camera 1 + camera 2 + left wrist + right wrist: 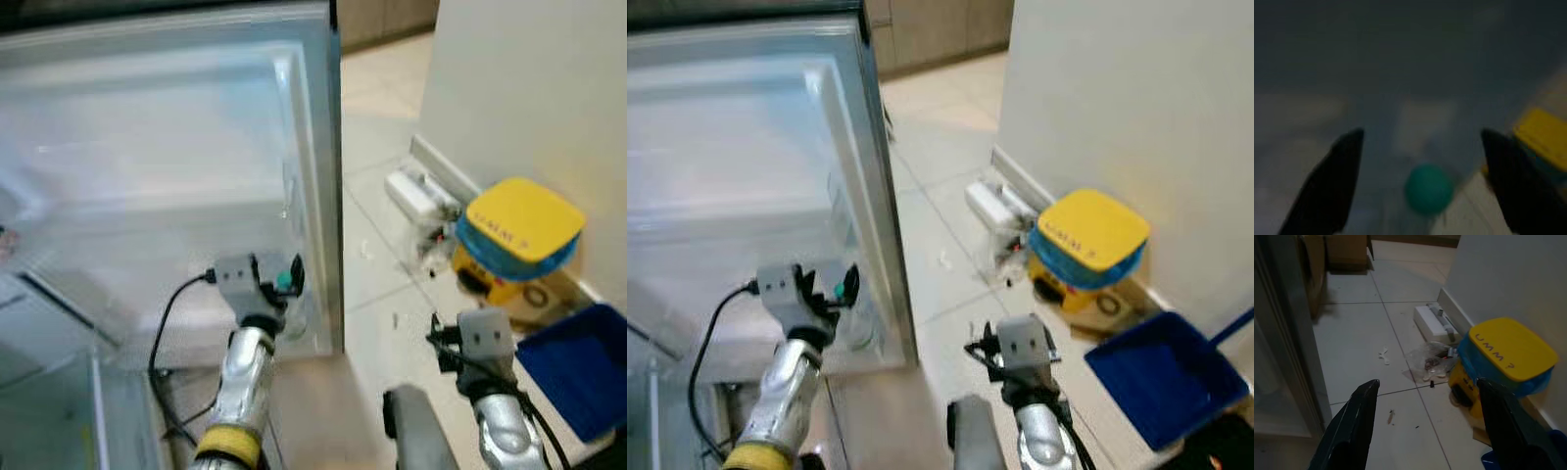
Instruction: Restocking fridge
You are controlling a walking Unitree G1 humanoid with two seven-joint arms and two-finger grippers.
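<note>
Pale floor tiles [1352, 333] run beside the open fridge door [176, 176], and that door is your landmark. Its white inner liner faces you, with its outer edge standing upright near the middle of the head views.

Your left gripper [291, 277] is up against the lower part of the door liner, close to the door's outer edge. A small clear bottle with a teal cap [1428, 188] sits between its fingers; the left wrist view is dark and blurred, but the gripper is open around the bottle, not holding it. The fingers [1332, 191] stand well apart around the cap.

Your right gripper [1425, 426] hangs over the floor on the far side of the door's edge from the liner, its jaws wide and holding nothing.

Further out from the door, against the wall, you see a yellow-lidded bin with a blue liner [1511, 355]. Between the door and the bin lie a crumpled clear plastic bag [1430, 360] and a white box-like thing [1432, 323] along the skirting. A blue dustpan lies beside the yellow-lidded bin, away from the door. Small scraps of litter [1383, 354] dot the tiles just off the door's edge.
</note>
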